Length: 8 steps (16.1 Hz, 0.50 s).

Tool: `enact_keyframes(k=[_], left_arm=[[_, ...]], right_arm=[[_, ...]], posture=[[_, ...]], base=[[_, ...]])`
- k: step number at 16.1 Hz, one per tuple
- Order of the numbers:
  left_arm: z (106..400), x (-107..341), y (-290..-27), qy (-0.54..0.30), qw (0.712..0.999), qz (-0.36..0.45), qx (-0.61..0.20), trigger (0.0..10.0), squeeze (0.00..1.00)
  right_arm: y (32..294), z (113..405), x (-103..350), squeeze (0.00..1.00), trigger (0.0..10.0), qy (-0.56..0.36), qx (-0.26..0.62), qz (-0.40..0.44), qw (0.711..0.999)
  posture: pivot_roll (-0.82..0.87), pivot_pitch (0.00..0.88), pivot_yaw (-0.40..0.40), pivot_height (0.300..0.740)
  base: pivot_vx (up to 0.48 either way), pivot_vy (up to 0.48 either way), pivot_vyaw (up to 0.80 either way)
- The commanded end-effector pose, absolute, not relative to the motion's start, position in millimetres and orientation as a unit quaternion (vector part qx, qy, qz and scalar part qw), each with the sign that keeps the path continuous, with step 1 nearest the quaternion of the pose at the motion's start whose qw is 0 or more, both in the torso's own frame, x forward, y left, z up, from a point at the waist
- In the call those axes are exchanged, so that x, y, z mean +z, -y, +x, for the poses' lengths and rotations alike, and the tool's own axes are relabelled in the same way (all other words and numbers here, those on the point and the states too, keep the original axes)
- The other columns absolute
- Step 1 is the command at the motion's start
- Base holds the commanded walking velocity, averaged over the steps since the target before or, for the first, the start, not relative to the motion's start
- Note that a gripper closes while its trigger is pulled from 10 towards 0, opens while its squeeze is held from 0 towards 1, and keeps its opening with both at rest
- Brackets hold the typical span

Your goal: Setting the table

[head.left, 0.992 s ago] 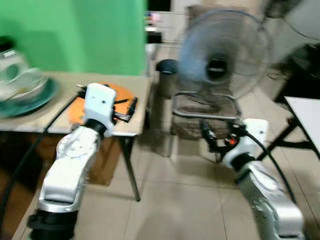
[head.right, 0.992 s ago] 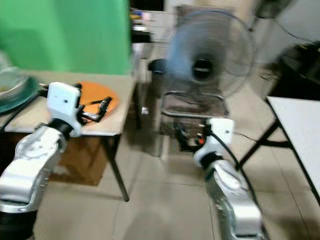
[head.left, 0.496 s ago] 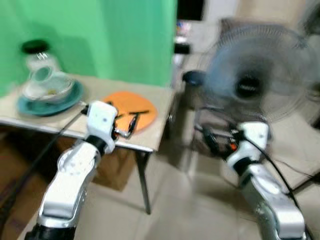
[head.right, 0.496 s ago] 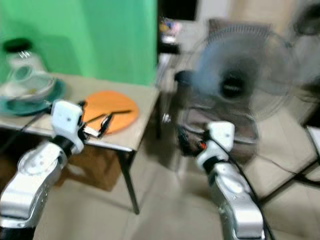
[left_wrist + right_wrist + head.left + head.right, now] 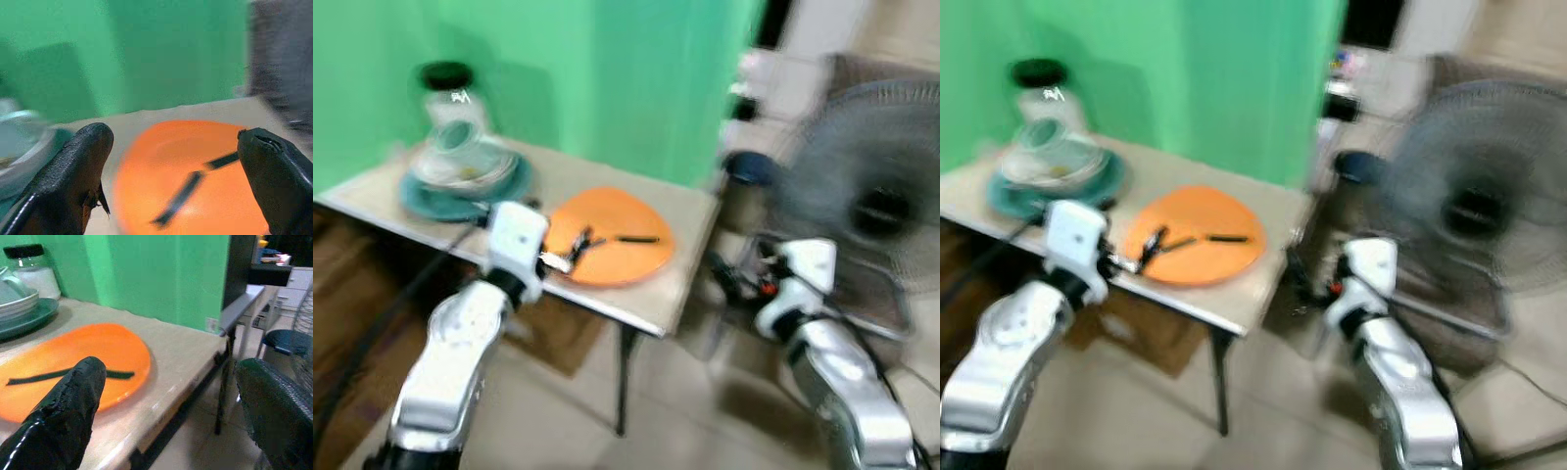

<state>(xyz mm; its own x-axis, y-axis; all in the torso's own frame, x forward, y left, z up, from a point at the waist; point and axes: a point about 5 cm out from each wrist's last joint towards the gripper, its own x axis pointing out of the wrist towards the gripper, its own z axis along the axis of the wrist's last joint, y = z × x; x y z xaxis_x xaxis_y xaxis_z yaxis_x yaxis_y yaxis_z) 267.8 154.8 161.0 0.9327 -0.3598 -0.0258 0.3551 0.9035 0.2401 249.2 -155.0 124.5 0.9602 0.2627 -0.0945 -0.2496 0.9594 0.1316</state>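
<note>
I see a beige tabletop [image 5: 690, 211] standing against a green wall [image 5: 607, 78]. A large standing fan [image 5: 1474, 211] is on the floor off the tabletop's far end, blurred. On the tabletop lies an orange plate [image 5: 617, 259] with two thin dark stick-like items on it; I cannot tell what they are. Beside the orange plate, toward the wall corner, a teal plate [image 5: 440, 196] carries a cup stacked on a pale bowl [image 5: 460, 166], with a black-lidded glass jar [image 5: 447, 93] just behind them. My left gripper [image 5: 181, 161] hovers at the tabletop's near edge, over the orange plate's rim, its fingers [image 5: 73, 181] apart and empty. My right gripper [image 5: 168, 406] is off the tabletop's end, near the fan, facing the orange plate, fingers [image 5: 63, 411] apart and empty.
</note>
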Motion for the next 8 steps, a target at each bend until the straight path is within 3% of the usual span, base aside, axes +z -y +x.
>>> enact_keyframes(k=[1, 8], left_arm=[[267.4, 164.9, -163.1, 0.015, 0.977, 0.129, -0.171, 10.0, 0.0], [271.0, 163.8, -158.3, 0.012, 0.965, 0.149, -0.215, 10.0, 0.0]], right_arm=[[145.9, 250.0, 125.0, 0.0, 10.0, -0.052, 0.144, 0.072, 0.985], [158.0, 253.6, 126.7, 0.0, 10.0, -0.049, 0.107, 0.097, 0.988]], posture=[[0.11, 0.0, -0.028, 0.74], [0.11, 0.0, -0.026, 0.74]], base=[[0.349, 0.0, 0.0], [0.348, 0.0, 0.0]])
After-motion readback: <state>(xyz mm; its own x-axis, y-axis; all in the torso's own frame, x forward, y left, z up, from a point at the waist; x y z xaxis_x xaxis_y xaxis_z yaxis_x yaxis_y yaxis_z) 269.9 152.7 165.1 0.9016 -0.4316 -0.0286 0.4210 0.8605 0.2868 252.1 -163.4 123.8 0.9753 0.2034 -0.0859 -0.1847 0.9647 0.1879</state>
